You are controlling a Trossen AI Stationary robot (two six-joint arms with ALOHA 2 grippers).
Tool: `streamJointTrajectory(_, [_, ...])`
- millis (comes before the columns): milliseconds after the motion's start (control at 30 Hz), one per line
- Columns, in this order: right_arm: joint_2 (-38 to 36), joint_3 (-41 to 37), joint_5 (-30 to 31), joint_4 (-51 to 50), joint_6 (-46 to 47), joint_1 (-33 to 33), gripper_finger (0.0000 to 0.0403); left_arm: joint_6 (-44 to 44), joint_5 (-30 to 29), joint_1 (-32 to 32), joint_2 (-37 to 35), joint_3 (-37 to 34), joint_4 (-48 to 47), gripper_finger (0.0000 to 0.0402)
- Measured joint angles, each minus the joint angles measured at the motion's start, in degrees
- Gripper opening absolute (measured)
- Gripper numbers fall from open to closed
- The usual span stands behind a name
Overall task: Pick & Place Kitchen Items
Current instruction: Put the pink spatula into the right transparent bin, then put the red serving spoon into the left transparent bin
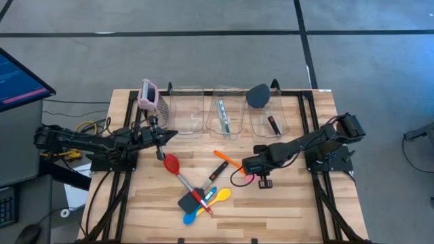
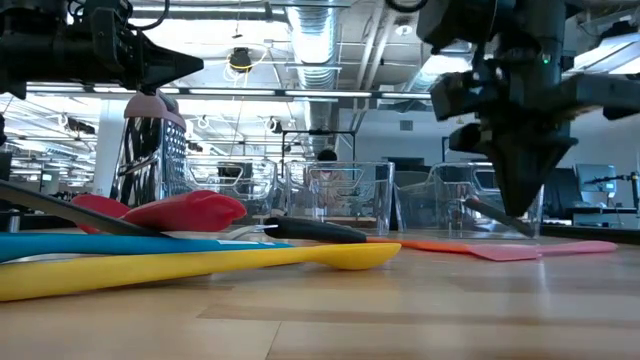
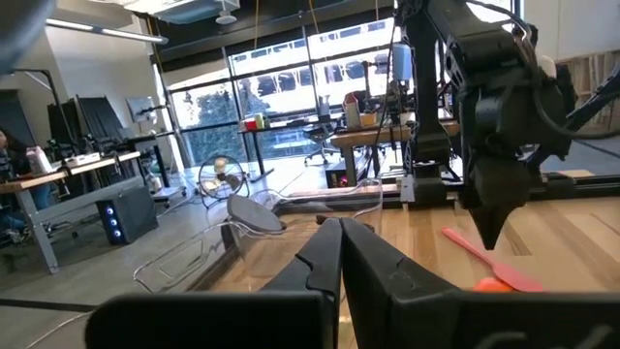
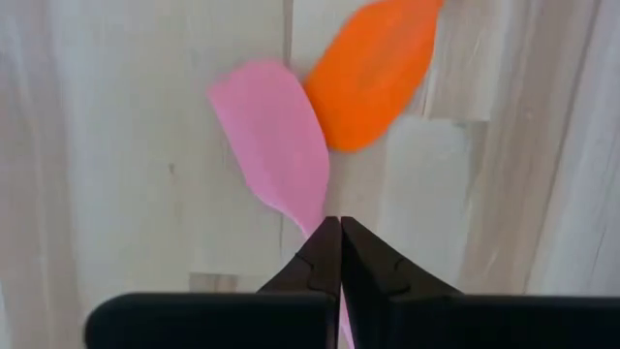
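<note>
Judging by what lies in the three clear bins (image 1: 224, 112) along the table's far edge, the sorting looks partly done: going left to right, the left bin seems empty, the middle one holds a clear-teal tool (image 1: 222, 116), and the right one holds a black spatula (image 1: 258, 95). The pink-topped grater (image 1: 148, 95) stands just left of the bins. The left gripper (image 1: 165, 140) hovers in front of the left bin, fingers pressed together on nothing. Nearer than the bins, toward the front edge, a pile remains: a red spoon (image 1: 171, 163), another black spatula (image 1: 190, 200), a blue spoon (image 1: 195, 211) and a yellow spoon (image 1: 218, 196). An orange spatula (image 1: 227, 159) lies in front of the middle bin. The right gripper (image 1: 264, 181) is down at the table in front of the right bin, clenched over the handle of the pink spatula (image 4: 276, 136), though an actual grasp cannot be confirmed. Most items are still left.
</note>
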Motion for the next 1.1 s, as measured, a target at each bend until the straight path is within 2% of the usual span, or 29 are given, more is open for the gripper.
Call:
streamJointTrajectory(167, [-0.6, 0.0, -0.2, 1.4, 0.0, 0.1, 0.0000, -0.2, 1.0, 0.0, 0.0, 0.0, 0.0, 0.0002])
streamJointTrajectory(367, [-0.6, -0.3, 0.1, 1.2, 2.3, 0.5, 0.0000, -0.2, 12.5, 0.0, 0.0, 0.0, 2.0, 0.0002])
streamJointTrajectory(433, [-0.9, -0.5, 0.1, 0.7, 3.4, 0.5, 0.0000, -0.8, 14.6, 0.0, 0.0, 0.0, 3.4, 0.0002])
streamJointTrajectory(567, [-0.9, -0.4, 0.3, 2.4, 3.7, 1.3, 0.0000, -1.7, 15.0, 0.0, 0.1, 0.0, 3.5, 0.0002])
streamJointTrajectory(733, [-0.9, -0.4, -2.4, 9.9, 3.2, 2.6, 0.0000, -2.0, 15.0, 0.0, 1.6, 0.0, 3.7, 0.0002])
streamJointTrajectory(833, [-0.9, -0.4, -2.8, 11.9, 3.6, 3.5, 0.0000, -3.2, 15.1, 0.0, 3.4, 0.0, 6.3, 0.0002])
streamJointTrajectory(1100, [0.0, -0.4, -1.4, 13.6, 9.7, 5.6, 0.0000, -5.0, 19.9, -0.1, 11.3, 0.7, 15.4, 0.0002])
